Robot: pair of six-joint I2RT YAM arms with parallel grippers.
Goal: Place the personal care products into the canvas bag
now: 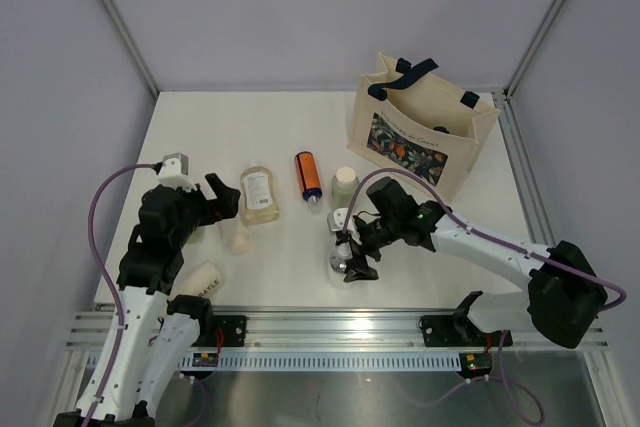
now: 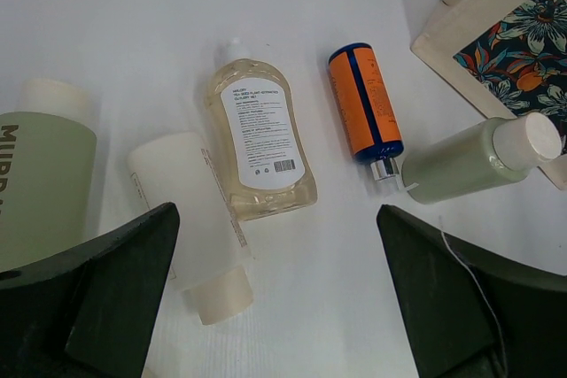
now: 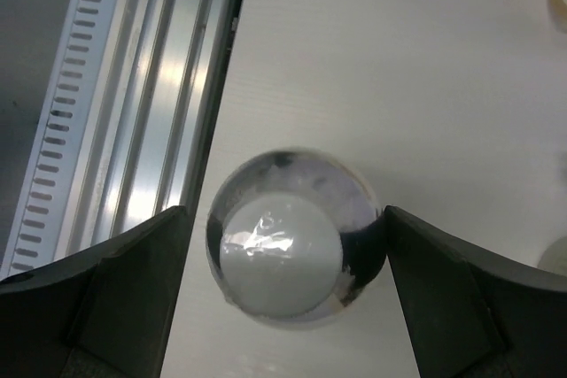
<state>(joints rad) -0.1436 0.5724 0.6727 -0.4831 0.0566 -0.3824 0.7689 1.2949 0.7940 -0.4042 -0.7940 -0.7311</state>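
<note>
Though the silver bottle stands by the near edge of the surface, bare room lies around it. The right claw straddles it from above, released.

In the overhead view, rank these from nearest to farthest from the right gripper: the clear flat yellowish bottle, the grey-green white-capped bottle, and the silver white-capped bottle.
1. Silver white-capped bottle: upright between the open jaws of the right gripper.
2. Grey-green white-capped bottle: farther back, towards the middle of the table.
3. Clear flat yellowish bottle: lying well to the left, nearer the left arm.
</note>
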